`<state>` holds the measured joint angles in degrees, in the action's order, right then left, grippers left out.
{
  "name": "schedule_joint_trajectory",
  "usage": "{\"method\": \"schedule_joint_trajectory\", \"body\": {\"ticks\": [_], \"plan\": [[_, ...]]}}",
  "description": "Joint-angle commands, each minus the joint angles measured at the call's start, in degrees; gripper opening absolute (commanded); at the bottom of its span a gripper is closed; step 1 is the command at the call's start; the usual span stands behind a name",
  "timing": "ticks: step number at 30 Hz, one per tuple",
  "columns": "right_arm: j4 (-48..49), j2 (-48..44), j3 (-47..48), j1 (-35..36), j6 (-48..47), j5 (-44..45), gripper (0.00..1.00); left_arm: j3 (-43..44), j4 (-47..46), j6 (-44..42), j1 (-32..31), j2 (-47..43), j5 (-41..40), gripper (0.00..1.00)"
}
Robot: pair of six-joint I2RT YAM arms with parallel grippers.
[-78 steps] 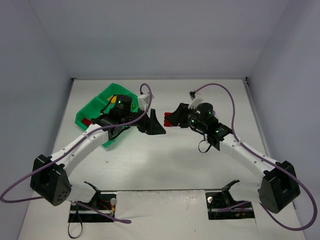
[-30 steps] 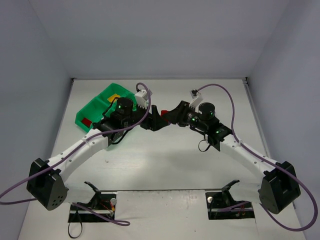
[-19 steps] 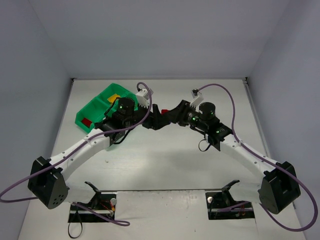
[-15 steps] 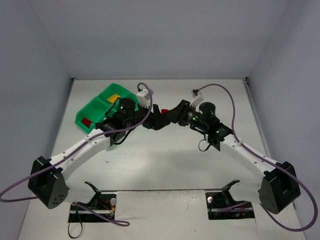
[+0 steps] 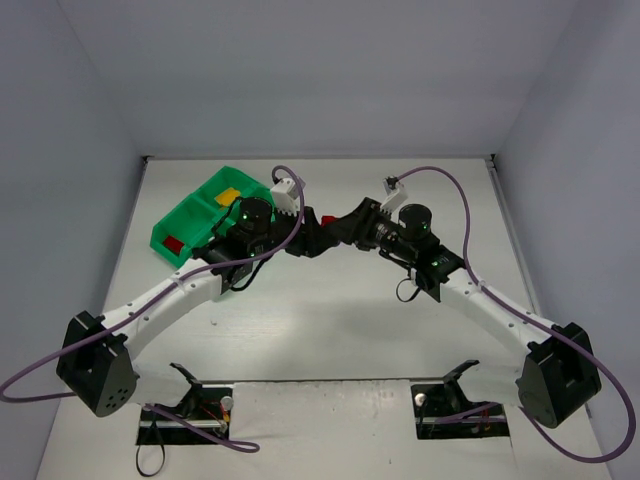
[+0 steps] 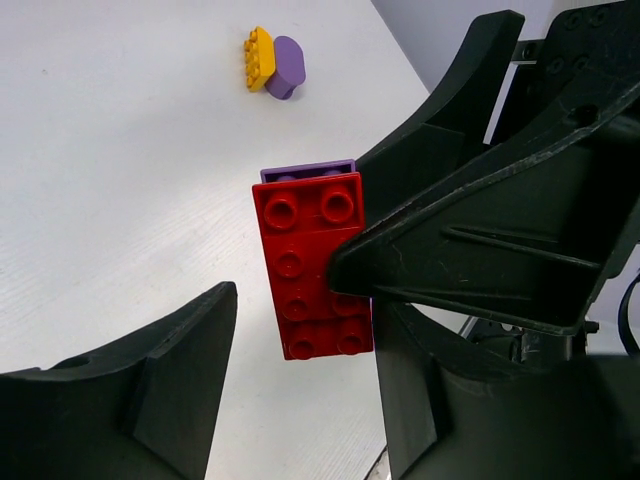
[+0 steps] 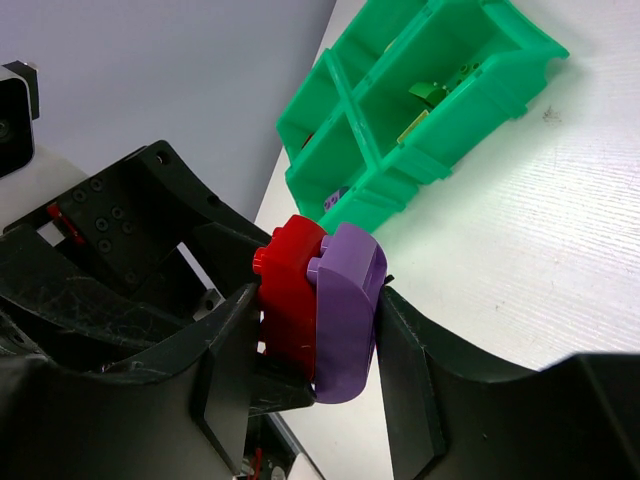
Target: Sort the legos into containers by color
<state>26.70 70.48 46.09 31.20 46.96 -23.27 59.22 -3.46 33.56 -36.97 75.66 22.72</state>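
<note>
**Left gripper closes in on the held bricks**

Since the earliest frame the left gripper (image 5: 308, 238) has shifted only slightly near mid-frame, and its jaws have narrowed over the last second. They stand part open either side of the red brick (image 6: 315, 265). The lower-left finger (image 6: 150, 390) is clear of it; whether the other touches it cannot be told.

The right gripper (image 7: 320, 340) is clamped on a stacked pair held off the table (image 5: 330, 330). One pad presses the red brick, the other the purple piece (image 7: 348, 300) snapped to its back.

Both grippers are scuffed matte black plastic. The tray, at upper left of the top view, is glossy bright green with thin walls and four compartments. The bricks are glossy with round studs, and the purple piece has a rounded edge. A loose yellow brick (image 6: 258, 58) touches a second purple piece (image 6: 288, 68) at upper left of the left wrist view.

The table is white and matte, and the walls (image 5: 320, 80) are pale lilac-grey.
</note>
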Motion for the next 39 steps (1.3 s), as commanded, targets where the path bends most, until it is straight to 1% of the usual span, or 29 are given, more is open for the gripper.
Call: {"method": "schedule_joint_trajectory", "body": {"ticks": [1, 7, 19, 25, 39], "plan": [[5.03, -0.69, 1.64, 0.79, 0.33, -0.64, 0.0, 1.34, -6.73, 1.24, -0.12, -1.48, -2.07, 0.49], [5.03, -0.43, 1.55, 1.05, 0.24, -0.2, 0.0, 0.9, -7.87, 2.82, -0.12, -1.74, -3.3, 0.46], [4.15, -0.25, 1.2, 2.37, -0.64, 2.26, 0.0, 1.25, -8.4, 5.11, -0.12, -2.0, -4.88, 0.46], [3.89, -0.25, 0.94, 2.37, -0.2, 3.23, 0.0, 0.19, -10.24, 5.55, -0.21, -3.06, -6.11, 0.47], [3.01, 0.1, 0.67, 2.55, 0.41, 4.46, 0.0, -2.44, -15.78, 5.11, -0.21, -5.08, -6.2, 0.47]]}}
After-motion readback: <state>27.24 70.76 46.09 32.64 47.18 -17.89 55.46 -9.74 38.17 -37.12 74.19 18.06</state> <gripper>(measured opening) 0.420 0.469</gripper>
